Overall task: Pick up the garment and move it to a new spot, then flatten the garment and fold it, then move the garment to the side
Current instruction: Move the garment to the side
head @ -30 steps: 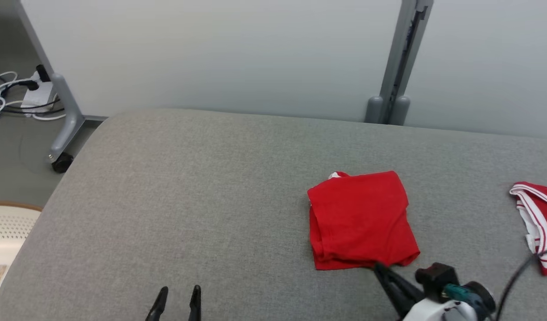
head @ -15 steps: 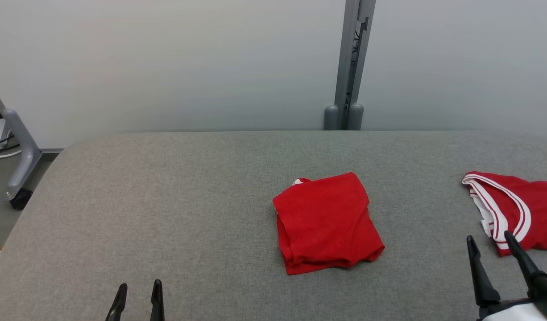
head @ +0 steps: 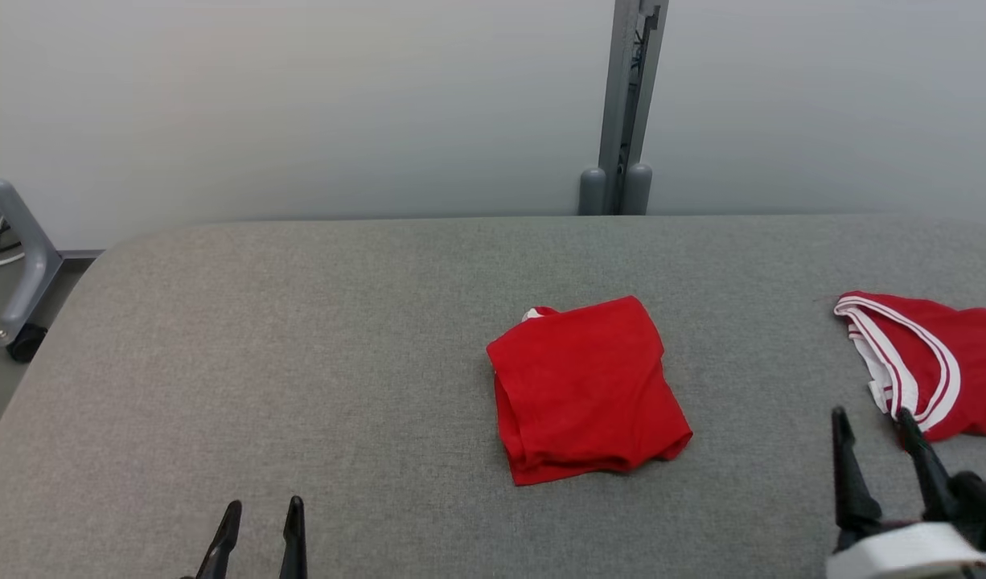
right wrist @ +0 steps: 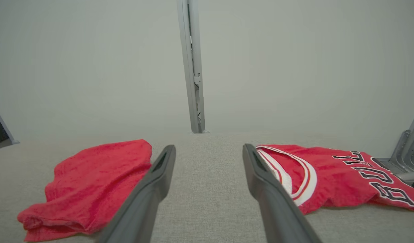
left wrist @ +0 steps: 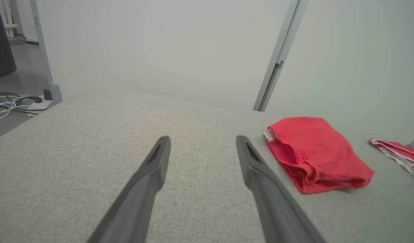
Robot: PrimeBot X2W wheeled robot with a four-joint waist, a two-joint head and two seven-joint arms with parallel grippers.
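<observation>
- The grey padded table carries two red garments, well apart from each other.
- Behind the table stand pale wall panels, joined by one grey post. At the far left a grey frame leg ends in a dark caster.
- The red jersey lies spread out at the table's right side. It has white-and-red striped trim, and the black letters "BULL" can be read across it. Any lettering past that I cannot read.
- The folded red garment lies flat as a rough square near the table's middle, with a bit of white showing at its far left corner. Neither gripper touches it.
- The right gripper is low at the right, its two dark fingers spread wide with nothing between them. It points at the bare cloth between the two garments.
- The left gripper is at the lower left over bare table, its two fingers parted and holding nothing.
- A tangle of white and black cables lies on the floor.
</observation>
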